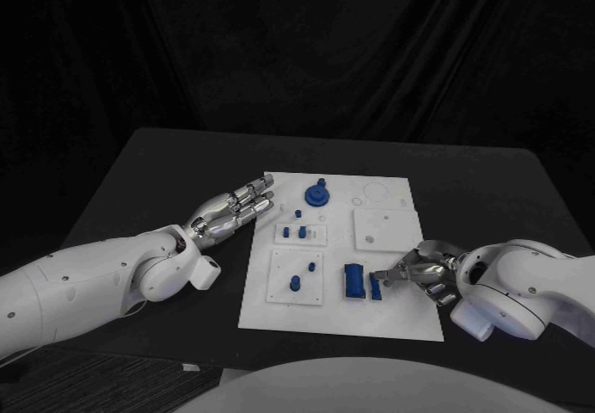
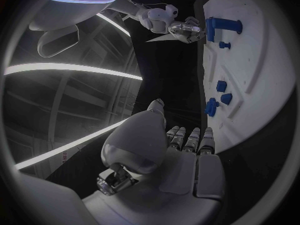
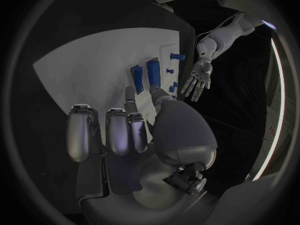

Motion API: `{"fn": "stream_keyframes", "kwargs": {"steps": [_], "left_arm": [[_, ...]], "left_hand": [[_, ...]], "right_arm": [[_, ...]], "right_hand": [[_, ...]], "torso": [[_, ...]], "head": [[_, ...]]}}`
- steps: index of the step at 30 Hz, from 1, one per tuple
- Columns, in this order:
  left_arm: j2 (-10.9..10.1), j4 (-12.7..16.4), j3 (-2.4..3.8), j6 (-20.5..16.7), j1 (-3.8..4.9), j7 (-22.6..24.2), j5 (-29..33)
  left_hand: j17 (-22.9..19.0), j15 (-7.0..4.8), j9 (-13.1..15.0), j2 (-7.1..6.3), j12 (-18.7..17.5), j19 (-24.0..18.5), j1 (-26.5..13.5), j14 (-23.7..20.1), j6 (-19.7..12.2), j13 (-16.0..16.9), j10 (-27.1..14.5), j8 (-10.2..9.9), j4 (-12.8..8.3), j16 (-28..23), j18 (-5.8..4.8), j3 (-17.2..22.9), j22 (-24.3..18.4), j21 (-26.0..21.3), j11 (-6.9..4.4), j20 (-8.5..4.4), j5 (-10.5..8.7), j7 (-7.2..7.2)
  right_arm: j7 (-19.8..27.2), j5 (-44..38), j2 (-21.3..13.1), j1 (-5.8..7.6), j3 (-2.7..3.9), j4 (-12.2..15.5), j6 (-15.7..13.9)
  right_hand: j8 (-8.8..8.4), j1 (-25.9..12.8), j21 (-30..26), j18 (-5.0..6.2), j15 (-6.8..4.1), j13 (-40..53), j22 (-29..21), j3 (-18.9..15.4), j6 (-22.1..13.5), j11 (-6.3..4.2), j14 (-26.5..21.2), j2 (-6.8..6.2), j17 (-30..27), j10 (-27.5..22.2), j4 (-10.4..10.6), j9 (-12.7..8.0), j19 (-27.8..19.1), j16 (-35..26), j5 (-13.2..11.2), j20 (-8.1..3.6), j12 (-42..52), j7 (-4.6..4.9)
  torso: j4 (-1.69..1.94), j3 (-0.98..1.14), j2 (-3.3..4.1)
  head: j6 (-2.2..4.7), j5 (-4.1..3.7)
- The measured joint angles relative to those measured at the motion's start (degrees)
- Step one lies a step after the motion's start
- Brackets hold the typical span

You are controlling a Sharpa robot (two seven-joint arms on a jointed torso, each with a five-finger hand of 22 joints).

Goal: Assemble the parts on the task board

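Two robot hands sit at the task board [image 1: 372, 323], one on each side of it. I see the white board lying flat in the middle of the black table [image 1: 149, 172]. My left robot hand [image 1: 236, 211] hovers at the board's left edge near the far end, palm sideways, fingers stretched out, holding nothing. My right robot hand [image 1: 415, 274] is at the board's right edge toward the near end, fingers bent toward the board, with the fingertips [image 1: 392, 274] just beside the pair of upright blue blocks [image 1: 361, 282]. From the right wrist view, one finger reaches right to the closer block, but I cannot tell whether it touches it or whether anything is gripped.

On the board, a round blue part with a knob [image 1: 319, 196] stands at the far end. Near it, toward the left edge, lies a small blue piece [image 1: 297, 213], and just nearer me a few little blue pegs [image 1: 295, 231] sit on a raised white tile. Another blue peg [image 1: 295, 283] stands in the near-left tile [image 1: 279, 262]. A plain white tile [image 1: 386, 229] lies on the right side, far of the right robot hand.
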Motion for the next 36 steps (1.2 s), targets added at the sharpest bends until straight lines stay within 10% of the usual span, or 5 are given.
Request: {"fn": "stream_keyframes", "kwargs": {"steps": [6,13,19,29,36], "left_arm": [[-0.27,0.05,0.00,0.00,-0.03,0.00,0.00],[-0.40,0.07,0.00,0.00,-0.08,0.02,0.00],[-0.41,0.07,0.00,0.00,-0.17,0.02,-0.01],[-0.56,0.07,0.00,0.03,-0.31,-0.05,-0.01],[-0.59,0.06,0.00,0.09,-0.38,-0.14,-0.01]], "left_hand": [[0.01,0.00,0.03,0.00,0.00,0.00,0.00,0.00,0.00,0.01,0.00,0.00,0.00,0.00,0.01,0.00,0.00,0.00,0.00,0.00,0.00,0.00],[0.01,0.00,0.02,0.00,0.00,0.00,0.00,0.00,0.00,0.01,0.00,0.00,-0.16,0.00,0.01,0.16,0.01,0.00,0.00,0.00,0.23,0.00],[-0.02,0.00,0.07,0.00,0.00,0.00,0.00,0.00,0.00,-0.02,0.00,0.00,-0.16,0.00,0.01,0.16,0.01,0.00,0.00,0.00,0.23,0.00],[-0.03,0.00,0.07,0.00,0.00,0.00,0.00,0.00,0.20,-0.03,0.00,0.00,-0.32,0.00,0.02,0.32,0.02,0.00,0.00,0.00,0.45,0.20],[-0.03,0.01,0.06,0.14,0.00,0.00,0.14,-0.02,0.20,-0.02,0.00,0.00,-0.33,0.00,0.03,0.33,0.02,0.00,0.00,0.00,0.45,0.20]], "right_arm": [[2.70,-10.75,-1.74,0.00,-0.01,0.88,0.41],[5.19,-21.74,-2.32,-0.54,-0.01,1.09,1.53],[6.11,-26.10,-2.46,-1.69,-0.05,1.17,2.76],[6.18,-28.62,-2.32,-2.37,-0.04,1.31,5.32],[6.02,-29.49,-1.89,-2.97,-0.05,1.36,6.83]], "right_hand": [[11.68,3.08,0.00,0.00,-0.27,0.00,0.00,-1.93,-5.09,-0.83,-0.27,-1.65,0.76,0.05,3.32,8.73,0.00,0.00,-2.62,0.00,0.00,-0.79],[15.16,4.86,0.00,0.00,-0.49,0.00,-0.01,-2.05,-6.99,-0.89,-0.05,-2.24,0.48,0.11,5.20,11.37,0.00,0.00,-2.84,0.00,0.00,-0.89],[29.39,6.81,-0.90,-0.01,-1.76,0.00,-0.01,-2.79,-8.42,-2.74,-0.29,-3.61,-0.23,0.11,9.02,22.89,-0.17,0.00,-2.84,-1.26,0.00,-3.18],[35.94,5.79,-1.12,0.00,-2.59,0.04,-0.02,-5.42,-9.95,-3.55,-0.30,-4.61,-0.71,0.12,9.38,29.95,-0.18,-0.43,-3.02,-2.08,0.00,-4.25],[37.43,5.34,-1.38,0.00,-2.79,0.04,-0.02,-6.23,-10.16,-3.76,-0.09,-4.30,-0.91,-0.09,9.44,31.94,0.01,-0.51,-3.02,-2.27,0.00,-4.46]], "torso": [[-0.02,0.02,-0.02],[-0.07,0.02,0.01],[0.00,0.02,0.03],[0.02,0.02,0.07],[0.00,-0.01,0.12]], "head": [[0.00,0.02],[0.00,-0.11],[0.00,-0.34],[0.00,-0.36],[0.00,-0.27]]}}
